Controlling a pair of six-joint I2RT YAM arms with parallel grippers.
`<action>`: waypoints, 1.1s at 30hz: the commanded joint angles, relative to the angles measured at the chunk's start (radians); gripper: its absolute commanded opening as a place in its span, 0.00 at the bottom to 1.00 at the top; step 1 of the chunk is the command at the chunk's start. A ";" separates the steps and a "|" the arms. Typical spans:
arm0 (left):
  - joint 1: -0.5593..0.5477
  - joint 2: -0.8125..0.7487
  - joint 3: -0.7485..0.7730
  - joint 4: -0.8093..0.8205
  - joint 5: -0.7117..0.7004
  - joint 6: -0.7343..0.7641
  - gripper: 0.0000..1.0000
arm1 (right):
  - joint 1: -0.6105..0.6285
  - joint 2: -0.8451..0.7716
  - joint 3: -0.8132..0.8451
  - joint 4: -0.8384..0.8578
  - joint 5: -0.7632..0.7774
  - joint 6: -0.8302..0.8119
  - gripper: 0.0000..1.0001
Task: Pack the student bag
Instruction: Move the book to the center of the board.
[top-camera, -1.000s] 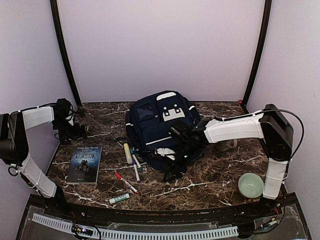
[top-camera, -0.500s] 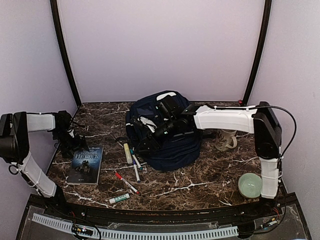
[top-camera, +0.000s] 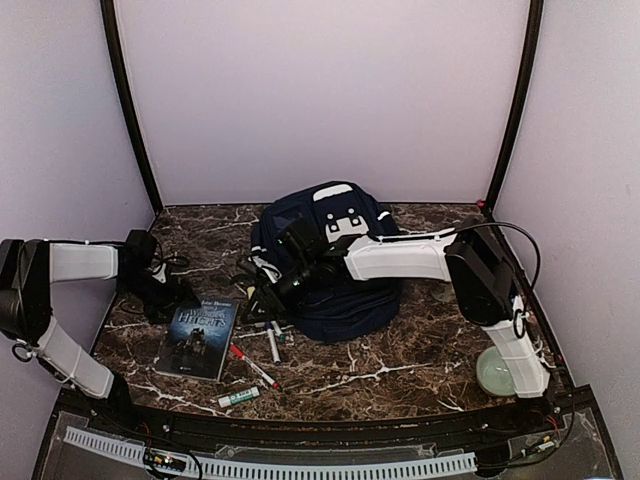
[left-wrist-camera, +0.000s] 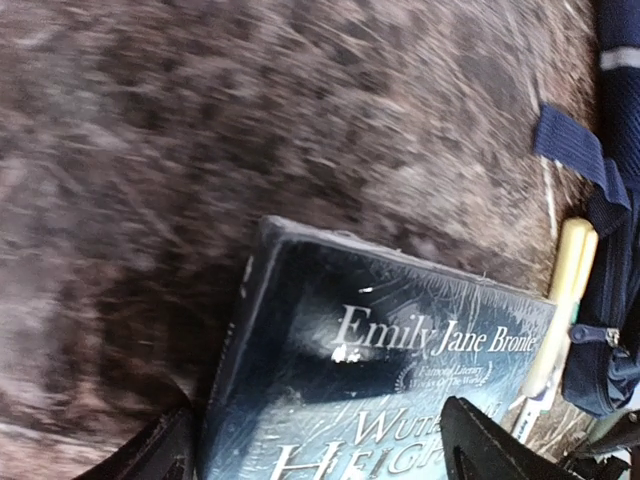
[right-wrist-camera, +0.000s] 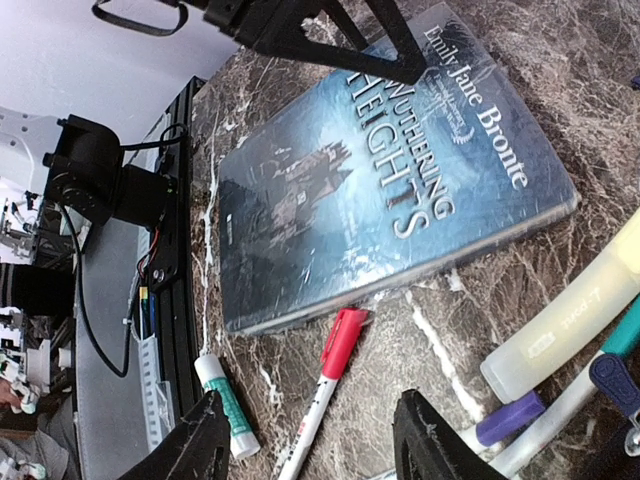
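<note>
The student bag (top-camera: 350, 302), a navy backpack with a white patch, lies at the table's centre. My right arm reaches across it. My right gripper (top-camera: 262, 290) (right-wrist-camera: 320, 445) hangs open over the loose pens left of the bag, with a red-capped marker (right-wrist-camera: 340, 350) lying below its gap and touching neither finger. A dark blue book (top-camera: 200, 335) (left-wrist-camera: 400, 380) lies left of the pens. My left gripper (top-camera: 178, 298) (left-wrist-camera: 325, 450) stands open at the book's far corner, one finger beside the spine and the other over the cover.
A pale yellow highlighter (right-wrist-camera: 560, 320) (left-wrist-camera: 570, 270), a purple-capped pen (right-wrist-camera: 510, 420) and other pens lie between book and bag. A green-and-white glue stick (top-camera: 238, 397) (right-wrist-camera: 225, 400) sits near the front edge. A green bowl (top-camera: 488, 378) stands front right.
My right arm has swung left across the bag, bringing its gripper down over the pens. My left gripper has moved right to the book, which has shifted right and turned.
</note>
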 joint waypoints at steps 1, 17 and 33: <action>-0.052 0.011 -0.081 -0.008 0.094 -0.072 0.86 | 0.014 0.080 0.055 0.023 -0.013 0.090 0.55; -0.145 -0.040 -0.131 -0.120 0.121 -0.102 0.85 | 0.045 0.226 0.186 -0.083 0.008 0.140 0.57; -0.162 -0.160 -0.056 -0.146 0.082 -0.117 0.82 | 0.042 0.304 0.427 -0.015 -0.075 0.158 0.54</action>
